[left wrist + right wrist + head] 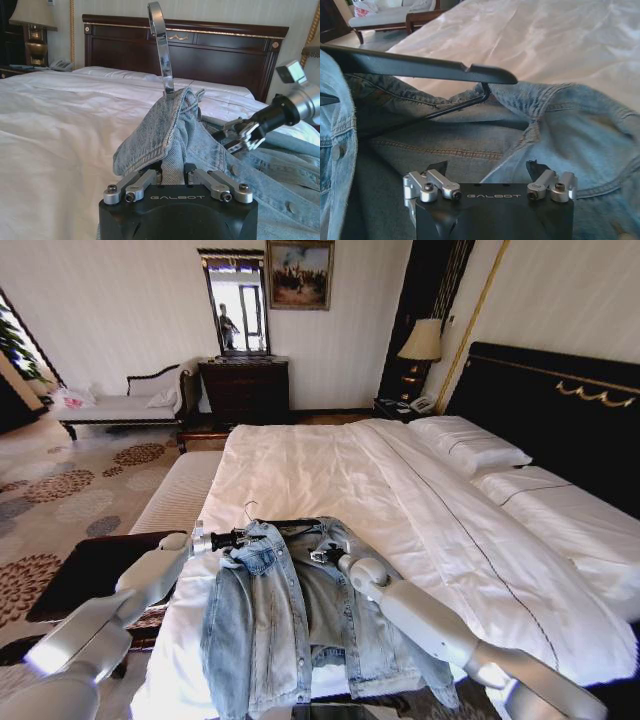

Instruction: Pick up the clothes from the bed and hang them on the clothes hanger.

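Observation:
The light-blue denim clothes [290, 620] lie front-open on the near left part of the bed [420, 510], hanging over its edge. The black clothes hanger [288, 525] lies across the collar area, its hook [161, 45] standing up. My left gripper [236, 538] is shut on a bunched fold of the clothes [165, 135] at the left shoulder, just below the hook. My right gripper [325, 555] hovers open over the jacket's right shoulder. In the right wrist view its fingers [438, 168] are spread above the denim [560, 120], near the end of the hanger's arm [430, 66].
Pillows [470, 445] and the black headboard [560, 410] lie to the right. A pale bench [180, 490] and a dark low table [90, 570] stand left of the bed. A dresser [245, 390] and chaise [120, 408] line the far wall.

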Robot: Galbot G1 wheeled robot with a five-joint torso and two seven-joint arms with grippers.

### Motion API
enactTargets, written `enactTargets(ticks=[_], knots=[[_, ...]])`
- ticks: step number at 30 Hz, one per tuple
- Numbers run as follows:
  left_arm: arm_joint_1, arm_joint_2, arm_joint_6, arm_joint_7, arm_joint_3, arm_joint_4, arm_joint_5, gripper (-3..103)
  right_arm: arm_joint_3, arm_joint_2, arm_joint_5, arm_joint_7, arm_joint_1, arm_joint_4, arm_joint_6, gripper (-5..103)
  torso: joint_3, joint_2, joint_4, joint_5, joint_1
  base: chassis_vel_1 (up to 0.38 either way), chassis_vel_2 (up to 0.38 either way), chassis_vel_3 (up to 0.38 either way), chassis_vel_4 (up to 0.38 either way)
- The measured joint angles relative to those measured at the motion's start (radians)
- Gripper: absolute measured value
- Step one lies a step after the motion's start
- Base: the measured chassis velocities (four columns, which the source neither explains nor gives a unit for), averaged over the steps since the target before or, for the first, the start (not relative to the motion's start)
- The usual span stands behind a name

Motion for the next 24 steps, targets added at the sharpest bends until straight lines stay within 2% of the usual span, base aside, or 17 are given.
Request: enactTargets(ticks=[2, 3, 6, 8, 12, 14, 17, 20, 22, 23, 24], knots=[[0.0, 0.0, 0.0, 0.0, 0.0, -0.003, 0.0, 18, -0.005, 0.033, -0.001, 0.01, 0.015, -0.04, -0.001, 81, 0.0, 0.0, 0.0001, 0.0, 0.0, 0.0, 0.0, 0.0, 0.0], [0.0, 0.0, 0.0, 0.0, 0.0, -0.003, 0.0, 18, -0.005, 0.033, -0.001, 0.01, 0.015, -0.04, -0.001, 81, 0.0, 0.0, 0.0001, 0.0, 0.0, 0.0, 0.0, 0.0, 0.0], [0.002, 0.001, 0.0, 0.002, 0.0, -0.006, 0.0, 18, -0.008, 0.057, -0.01, 0.012, 0.026, -0.07, 0.003, 65, 0.0, 0.0, 0.0, 0.0, 0.0, 0.0, 0.0, 0.0, 0.0], [0.002, 0.001, 0.0, 0.002, -0.001, -0.006, 0.0, 18, -0.008, 0.058, -0.012, 0.013, 0.027, -0.073, 0.004, 65, 0.0, 0.0, -0.0001, 0.0, 0.0, 0.0, 0.0, 0.0, 0.0], [0.002, 0.005, 0.0, 0.003, -0.003, -0.013, -0.001, 18, -0.002, 0.05, -0.024, 0.017, 0.027, -0.079, 0.015, 42, 0.0, 0.0, -0.0002, 0.0, 0.0, 0.0, 0.0, 0.0, 0.0], [0.002, 0.005, 0.0, 0.003, -0.004, -0.013, -0.002, 18, 0.0, 0.048, -0.026, 0.017, 0.026, -0.079, 0.017, 42, 0.0, 0.0, -0.0003, 0.0, 0.0, 0.0, 0.0, 0.0, 0.0], [0.007, 0.01, 0.0, 0.003, -0.004, -0.023, -0.003, 18, 0.012, 0.042, -0.037, 0.019, 0.019, -0.08, 0.03, 26, 0.0, 0.0, -0.0003, 0.0, 0.0, 0.0, 0.0, 0.0, 0.0], [0.011, 0.013, 0.0, 0.002, -0.004, -0.028, -0.006, 18, 0.016, 0.04, -0.041, 0.02, 0.016, -0.081, 0.035, 20, 0.0, 0.0, -0.0003, 0.0, 0.0, 0.0, 0.0, 0.0, 0.0], [0.015, 0.019, 0.0, 0.001, -0.004, -0.033, -0.008, 18, 0.021, 0.041, -0.048, 0.02, 0.013, -0.083, 0.042, 10, 0.0, 0.0, -0.0004, 0.0, 0.0, 0.0, 0.0, 0.0, 0.0], [0.015, 0.019, 0.0, 0.001, -0.004, -0.033, -0.008, 18, 0.021, 0.041, -0.048, 0.02, 0.013, -0.083, 0.042, 10, 0.0, 0.0, -0.0004, 0.0, 0.0, 0.0, 0.0, 0.0, 0.0], [0.015, 0.02, 0.0, 0.002, -0.004, -0.034, -0.009, 18, 0.022, 0.042, -0.049, 0.02, 0.013, -0.083, 0.044, 4, 0.0, 0.0, -0.0004, 0.0001, 0.0, 0.0, 0.0, 0.0, 0.0]])
